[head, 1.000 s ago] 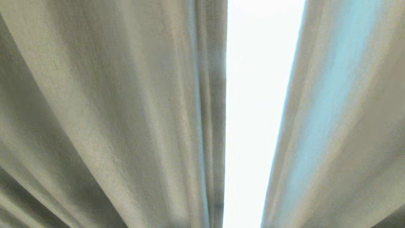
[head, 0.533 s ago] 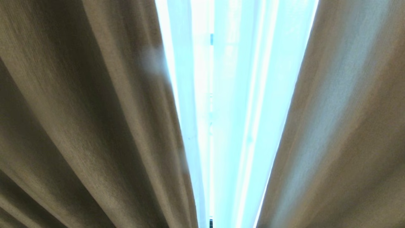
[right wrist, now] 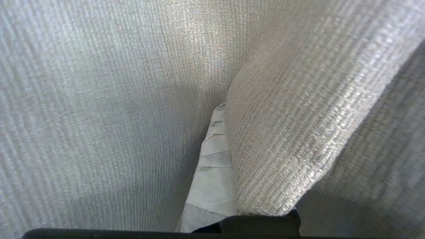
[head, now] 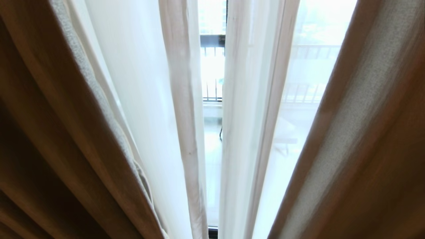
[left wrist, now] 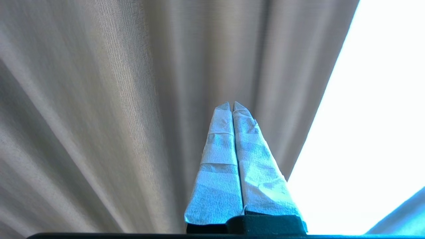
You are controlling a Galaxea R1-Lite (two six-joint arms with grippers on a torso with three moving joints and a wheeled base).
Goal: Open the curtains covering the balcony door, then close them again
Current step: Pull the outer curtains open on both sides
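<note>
Pushing with clenched right claw [right wrist: 220, 109] buried in curtains [head: 365, 132], fold draped over it, parting panels; left claw [left wrist: 231, 105] clenched, idle.

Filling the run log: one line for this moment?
opaque curtains: parted | sheer layer: slightly apart | right gripper: shut, in fabric | left gripper: shut

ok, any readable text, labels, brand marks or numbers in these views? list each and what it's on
None: no word, label, brand mark or number can be read in any view.
Opaque curtains: plain woven fabric, no tag or print.
Sheer curtains: plain, no marking.
Balcony railing seen through the gap: bare bars, no sign.
Left gripper and right gripper: pale wrapped fingers, nothing printed on them.
</note>
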